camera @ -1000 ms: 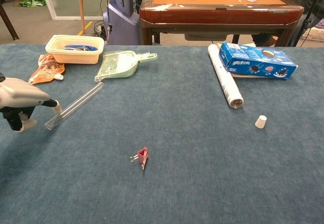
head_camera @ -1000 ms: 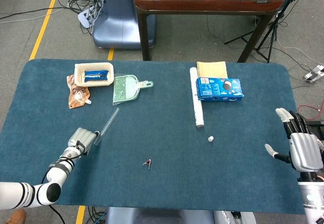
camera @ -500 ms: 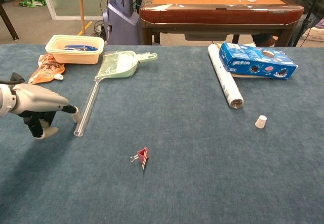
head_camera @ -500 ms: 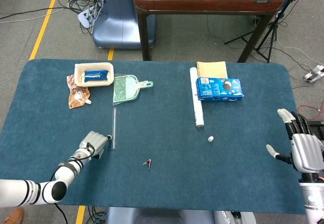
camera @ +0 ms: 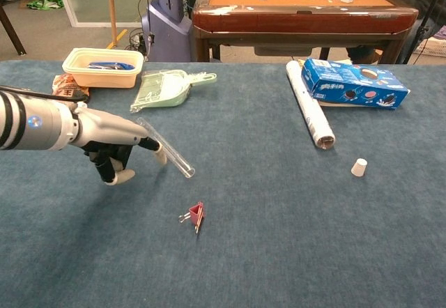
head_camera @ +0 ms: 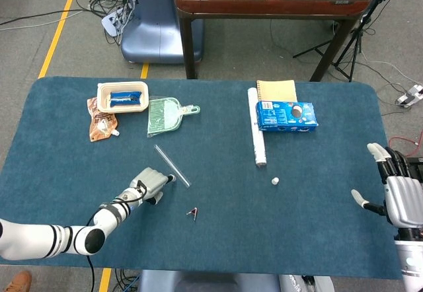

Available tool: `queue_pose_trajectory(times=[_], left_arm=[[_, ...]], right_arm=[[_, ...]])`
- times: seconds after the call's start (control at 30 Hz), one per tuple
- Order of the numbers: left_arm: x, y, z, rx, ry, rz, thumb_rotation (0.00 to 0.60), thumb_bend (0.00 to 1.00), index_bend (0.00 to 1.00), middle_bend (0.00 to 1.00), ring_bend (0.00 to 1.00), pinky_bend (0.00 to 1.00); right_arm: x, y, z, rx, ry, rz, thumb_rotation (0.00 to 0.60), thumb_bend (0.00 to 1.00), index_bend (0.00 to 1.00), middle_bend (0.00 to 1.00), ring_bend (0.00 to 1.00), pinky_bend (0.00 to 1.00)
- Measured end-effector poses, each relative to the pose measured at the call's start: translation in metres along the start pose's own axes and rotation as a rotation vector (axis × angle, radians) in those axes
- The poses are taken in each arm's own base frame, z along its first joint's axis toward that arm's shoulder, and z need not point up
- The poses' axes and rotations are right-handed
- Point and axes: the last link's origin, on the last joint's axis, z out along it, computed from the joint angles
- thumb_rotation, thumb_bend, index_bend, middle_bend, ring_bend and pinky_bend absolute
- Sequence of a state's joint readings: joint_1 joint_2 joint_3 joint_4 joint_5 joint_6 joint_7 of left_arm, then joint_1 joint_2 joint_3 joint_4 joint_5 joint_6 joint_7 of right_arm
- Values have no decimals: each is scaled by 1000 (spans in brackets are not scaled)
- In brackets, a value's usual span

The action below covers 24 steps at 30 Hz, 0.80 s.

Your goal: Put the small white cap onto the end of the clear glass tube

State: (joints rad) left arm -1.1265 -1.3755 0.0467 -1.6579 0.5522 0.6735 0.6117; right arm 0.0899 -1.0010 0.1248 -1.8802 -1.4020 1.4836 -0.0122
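Note:
My left hand [head_camera: 151,183] [camera: 115,146] touches the clear glass tube [head_camera: 172,166] [camera: 166,148] on the blue table, left of centre. The tube slants from its far-left end to an open end pointing near and right. The small white cap [head_camera: 274,181] [camera: 359,167] stands alone on the cloth at the right, just beyond the end of a white roll. My right hand [head_camera: 400,198] hovers open at the table's right edge, fingers spread, well to the right of the cap; the chest view does not show it.
A small red binder clip [head_camera: 193,213] [camera: 195,215] lies near the tube's open end. A white roll [head_camera: 256,133] [camera: 310,113], blue box [head_camera: 286,115] [camera: 352,83] and notepad [head_camera: 276,90] lie back right. A green dustpan [head_camera: 164,115], cream tray [head_camera: 122,97] and snack pouch [head_camera: 100,121] sit back left.
My left hand has pushed the tube rightward toward the table's middle. The tube has swung round, its near end now pointing right. My right hand has shifted slightly right.

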Motion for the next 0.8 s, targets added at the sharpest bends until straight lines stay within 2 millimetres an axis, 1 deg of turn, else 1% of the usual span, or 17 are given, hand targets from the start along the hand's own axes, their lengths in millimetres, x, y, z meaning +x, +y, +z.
queue_pose_trajectory(times=[0.2, 0.37, 0.57, 0.67, 0.8], left_arm=[[13, -3, 5, 18, 44, -2, 600, 530, 168, 1000, 936, 812], [29, -9, 13, 69, 148, 27, 600, 528, 166, 1000, 932, 812], [42, -11, 36, 100, 221, 38, 600, 530, 112, 1000, 926, 812], [47, -8, 50, 105, 228, 56, 600, 529, 81, 1000, 921, 812], [53, -2, 67, 119, 221, 82, 600, 529, 72, 1000, 920, 812]], right_arm=[[0, 2, -1, -3, -1, 2, 600, 213, 56, 101, 12, 59], [-2, 2, 0, 0, -4, 4, 600, 213, 56, 101, 12, 59], [-1, 0, 1, 5, -5, -1, 600, 213, 56, 101, 12, 59], [-1, 0, 1, 5, -4, -1, 600, 213, 56, 101, 12, 59], [-1, 0, 1, 3, -6, 2, 600, 213, 56, 101, 12, 59]])
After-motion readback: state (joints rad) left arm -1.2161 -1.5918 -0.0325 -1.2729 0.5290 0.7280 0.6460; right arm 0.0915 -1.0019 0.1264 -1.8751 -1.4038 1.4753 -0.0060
